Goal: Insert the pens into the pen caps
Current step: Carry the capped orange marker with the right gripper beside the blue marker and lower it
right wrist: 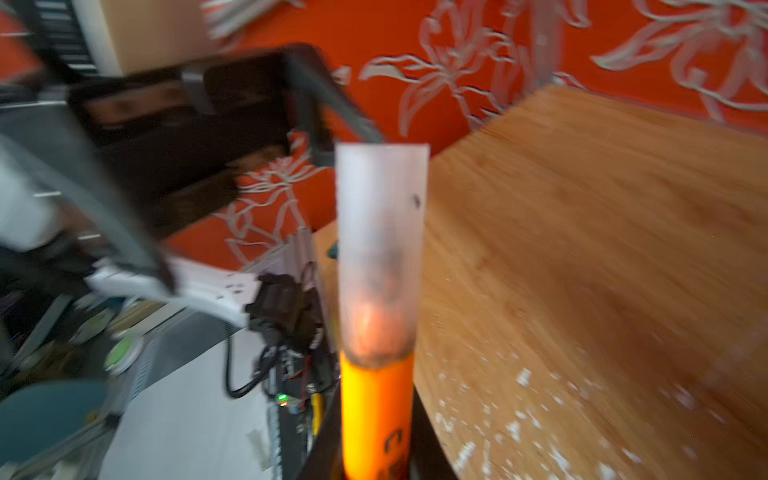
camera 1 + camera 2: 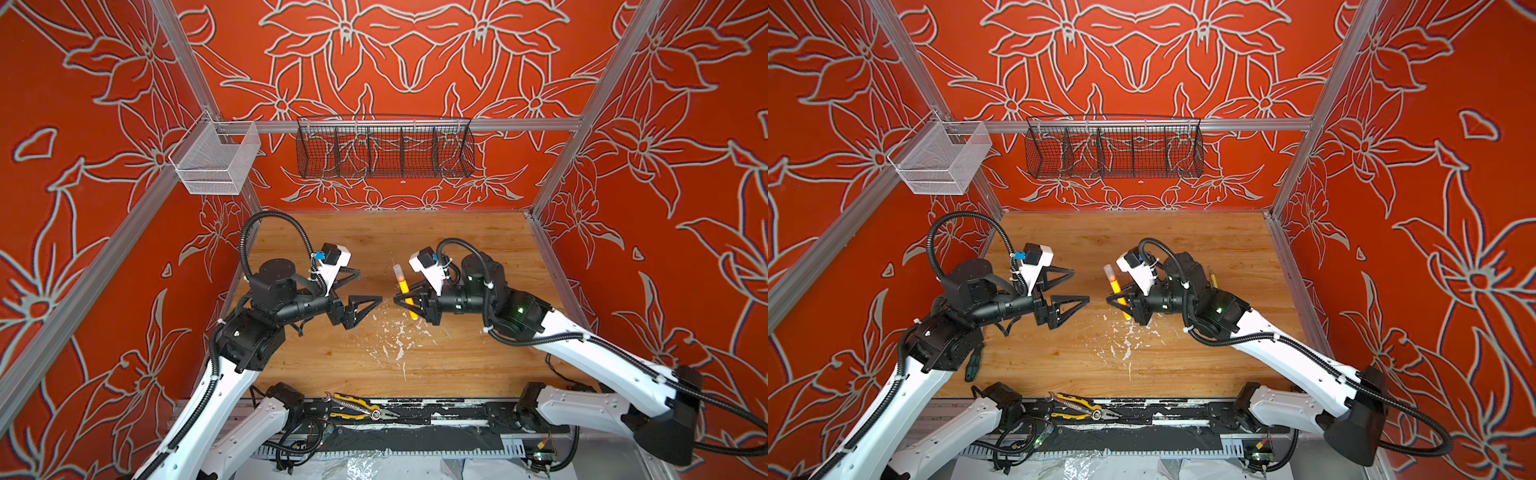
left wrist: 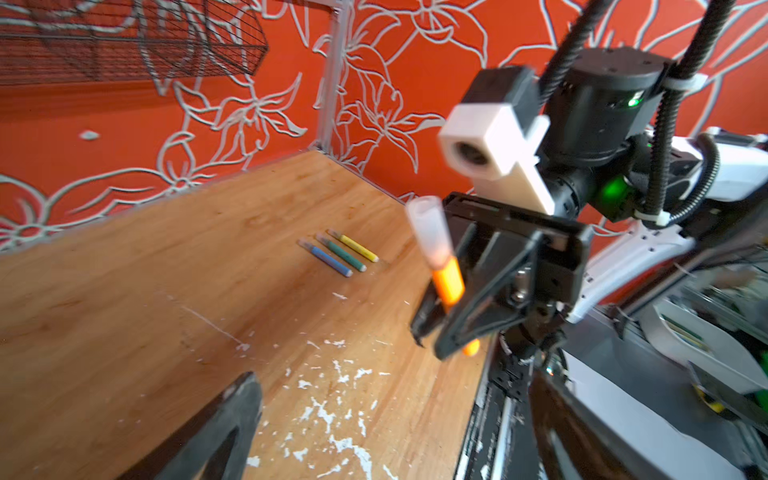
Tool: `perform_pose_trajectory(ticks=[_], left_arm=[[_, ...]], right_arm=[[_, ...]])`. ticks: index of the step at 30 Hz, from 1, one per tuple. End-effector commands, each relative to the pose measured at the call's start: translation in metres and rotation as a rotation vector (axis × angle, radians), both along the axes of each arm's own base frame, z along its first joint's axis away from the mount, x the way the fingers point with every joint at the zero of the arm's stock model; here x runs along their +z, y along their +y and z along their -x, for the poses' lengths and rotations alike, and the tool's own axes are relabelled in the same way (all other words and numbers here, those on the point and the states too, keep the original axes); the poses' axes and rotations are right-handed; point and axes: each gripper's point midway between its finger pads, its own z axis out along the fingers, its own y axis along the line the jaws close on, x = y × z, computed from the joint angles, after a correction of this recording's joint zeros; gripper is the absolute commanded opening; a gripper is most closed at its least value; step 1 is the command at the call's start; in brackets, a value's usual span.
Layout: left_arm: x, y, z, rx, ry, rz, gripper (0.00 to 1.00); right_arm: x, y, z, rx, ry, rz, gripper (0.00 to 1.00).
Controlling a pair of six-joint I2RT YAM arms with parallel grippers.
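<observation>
Wooden table, enclosed by red floral walls, carries a patch of white flecks near its middle. All positions below are taken from that patch.

Just left of the patch and raised off the table, my left gripper is released. Its jaws stand wide with nothing between them.

Above the far edge of the patch, my right gripper is clenched on the orange pen at mid-barrel, with the pen tilted. A clear cap sits over the pen's upper end. In the right wrist view the cap's lip overlaps the orange barrel, but blur prevents me from confirming that it is fully home.

Right of the patch and further back, the blue pen, green pen and yellow pen lie side by side on the table. I cannot tell whether these are capped, and no loose caps are in view.

Assessment: capping of the orange pen looks done or nearly done.

Recommendations:
- Hold the right clamp firm so the barrel cannot slide.
- If more seating is needed, take the cap's free end with the left gripper and press straight along the pen's axis, never sideways.
- Otherwise, clear the left gripper away from the cap and lay the pen down gently.
</observation>
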Motion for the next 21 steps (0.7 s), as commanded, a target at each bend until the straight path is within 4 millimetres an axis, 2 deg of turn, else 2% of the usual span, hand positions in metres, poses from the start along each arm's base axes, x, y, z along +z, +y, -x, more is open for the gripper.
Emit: perform_pose_trajectory(ticks=[1,5,11,14,19,21], left_arm=[[-0.004,0.015,-0.021,0.139,-0.014,-0.019,0.97],[-0.005,0.016,-0.019,0.138,-0.018,-0.016,0.97],[-0.007,0.016,-0.017,0.135,-0.019,-0.020,0.97],[-0.008,0.016,-0.017,0.134,-0.021,-0.022,0.97],[-0.009,0.017,-0.014,0.129,-0.021,-0.027,0.97],[-0.010,0.017,-0.013,0.128,-0.022,-0.027,0.97]], right_arm=[[-0.074,-0.047,-0.051,-0.332,0.148,0.285,0.00],[-0.125,-0.078,-0.090,-0.525,0.171,0.489,0.00],[-0.190,-0.104,-0.137,-0.667,0.280,0.659,0.00],[-0.215,-0.115,-0.153,-0.713,0.311,0.733,0.00],[-0.247,-0.140,-0.165,-0.765,0.369,0.806,0.00],[-0.254,-0.149,-0.168,-0.787,0.383,0.809,0.05]])
